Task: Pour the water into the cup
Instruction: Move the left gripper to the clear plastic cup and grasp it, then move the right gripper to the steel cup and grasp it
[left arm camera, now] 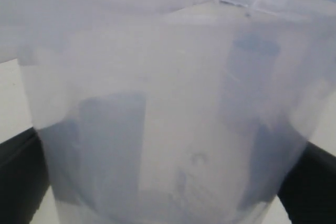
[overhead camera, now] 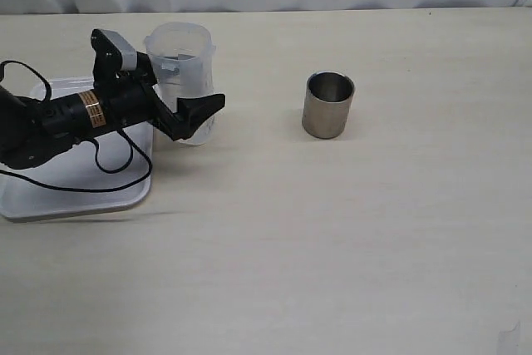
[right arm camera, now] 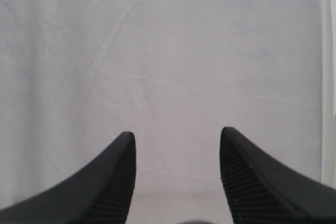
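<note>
1. Far left on the bench [overhead camera: 332,247] lies a white tray [overhead camera: 50,205]. The left arm [overhead camera: 58,118] lies over it, and a black cable [overhead camera: 125,180] loops down from the arm across the tray.
2. Just right of the tray stands the see-through plastic beaker [overhead camera: 187,47]. It is upright on the bench, with its spout toward the left.
3. The left hand [overhead camera: 196,82] is around the beaker. One black finger [overhead camera: 199,110] is on the near side, low down. The other one shows as a dark shape through the far wall. In the left wrist view the beaker [left arm camera: 168,103] fills the space between the two dark fingers [left arm camera: 16,182], and they stand wide open on either side of it. So I say this hand is not yet grasping the beaker.
4. The water should be in the beaker, but I cannot pick it out for sure. The plastic is cloudy and the wrist view is blurry.
5. Well to the right of the beaker stands the cup [overhead camera: 327,106]. It is short, grey steel, dark inside and upright. It stands alone near the middle of the bench, touching nothing.
6. The right hand [right arm camera: 176,177] shows only in its own wrist view. Its two black fingers [right arm camera: 105,182] are spread apart and hold nothing. Behind them I see a plain white cloth [right arm camera: 168,51], a strip of the bench and a dark bit of the cup's rim.
</note>
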